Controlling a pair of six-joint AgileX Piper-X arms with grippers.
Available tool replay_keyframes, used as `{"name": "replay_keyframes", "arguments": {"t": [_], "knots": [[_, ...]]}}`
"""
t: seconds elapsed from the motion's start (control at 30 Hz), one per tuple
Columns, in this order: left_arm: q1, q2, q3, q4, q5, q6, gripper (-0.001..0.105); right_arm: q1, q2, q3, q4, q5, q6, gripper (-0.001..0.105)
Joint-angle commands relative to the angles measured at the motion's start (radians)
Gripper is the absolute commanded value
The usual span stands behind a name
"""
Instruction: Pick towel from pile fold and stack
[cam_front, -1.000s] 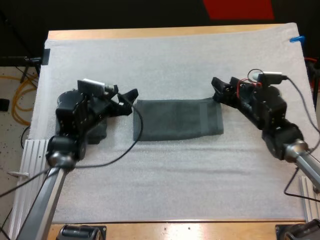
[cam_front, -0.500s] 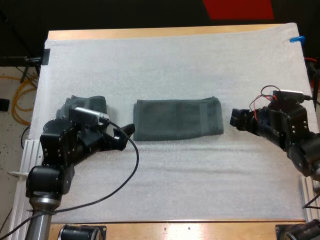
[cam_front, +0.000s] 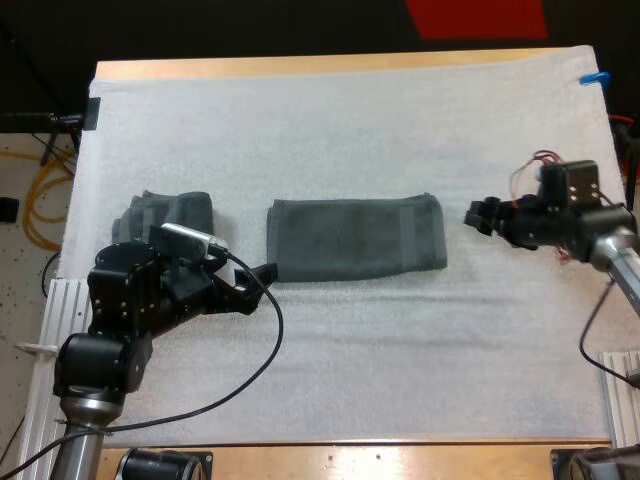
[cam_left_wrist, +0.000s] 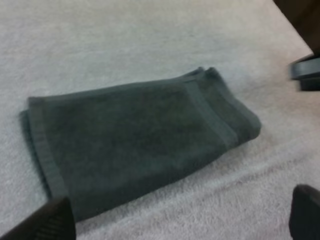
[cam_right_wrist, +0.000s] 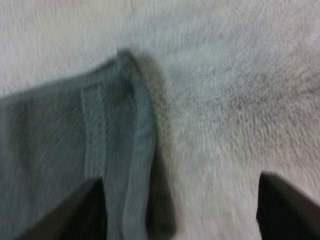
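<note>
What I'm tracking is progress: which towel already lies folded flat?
The folded towel in the middle of the mat: a flat, neat rectangle. The towel to its left is folded too, in a stack.

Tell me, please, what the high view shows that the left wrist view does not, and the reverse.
High view alone: the folded towel stack behind my left arm, and the table with its wooden far edge.
Left wrist view alone: my left gripper from close up, its fingers apart and clear of any cloth.
Both: the folded towel lying flat on the white mat, with my right gripper just off its far end.
</note>
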Motion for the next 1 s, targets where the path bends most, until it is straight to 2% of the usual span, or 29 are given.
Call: {"name": "replay_keyframes", "arguments": {"t": [0.0, 0.1, 0.43, 0.57, 0.83, 0.9, 0.97], "knots": [[-0.009, -0.006, -0.006, 0.0, 0.008, 0.001, 0.083, -0.001, 0.025, -0.022, -0.012, -0.052, -0.013, 0.062], [-0.029, -0.006, -0.006, 0.0, 0.022, 0.001, 0.083, 0.009, 0.117, -0.065, -0.025, -0.131, -0.011, 0.062], [-0.038, -0.006, -0.006, 0.036, 0.021, 0.001, 0.083, 0.029, 0.297, -0.165, -0.019, -0.222, 0.026, 0.062], [-0.038, -0.006, -0.006, 0.036, 0.021, 0.001, 0.083, 0.059, 0.33, -0.169, -0.023, -0.267, 0.035, 0.062], [-0.038, -0.006, -0.006, 0.037, 0.019, 0.001, 0.083, 0.119, 0.385, -0.169, -0.021, -0.289, 0.064, 0.061], [-0.038, -0.006, -0.006, 0.037, 0.019, 0.001, 0.083, 0.119, 0.385, -0.169, -0.021, -0.27, 0.064, 0.054], [-0.038, -0.006, -0.006, 0.037, 0.019, 0.001, 0.083, 0.116, 0.382, -0.169, -0.017, -0.251, 0.064, 0.035]]}}
